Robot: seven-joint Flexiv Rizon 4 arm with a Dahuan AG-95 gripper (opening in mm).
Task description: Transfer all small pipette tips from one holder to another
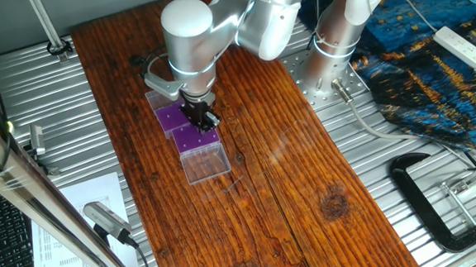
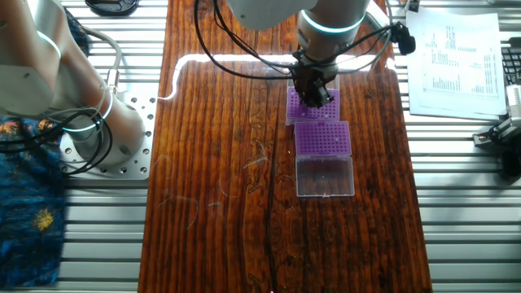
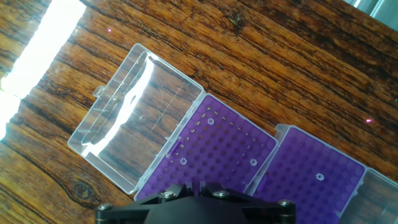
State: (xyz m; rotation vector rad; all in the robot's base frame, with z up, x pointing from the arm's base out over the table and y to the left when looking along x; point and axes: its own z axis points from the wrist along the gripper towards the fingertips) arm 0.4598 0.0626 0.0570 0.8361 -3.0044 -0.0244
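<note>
Hand view: looks down on two purple racks set side by side on the wooden tabletop (image 3: 298, 56), with only the claw's dark housing in sight at the bottom edge. Ahead of the claw, one purple rack (image 3: 217, 155) with its clear lid (image 3: 134, 115) folded flat open beyond it. Three small pipette tips (image 3: 211, 121) there, as pale dots well apart in the hole grid. To one side of the claw, touching the first, a second purple rack (image 3: 311, 168) holding a single pale tip.

Other fixed view: claw (image 2: 314, 96) low over the rack farther from the open lid, fingertips close to the grid. The fingers stand nearly together, but cannot tell whether a tip sits between them; too small and too dark.

Judged as mid-transfer, at a pick or a placement over the second rack, with several tips not yet moved. Cannot tell which rack is source. Next move calls for a straight vertical approach, fine alignment on one hole, and a light pinch, since a tilted tip could jam or drop.
</note>
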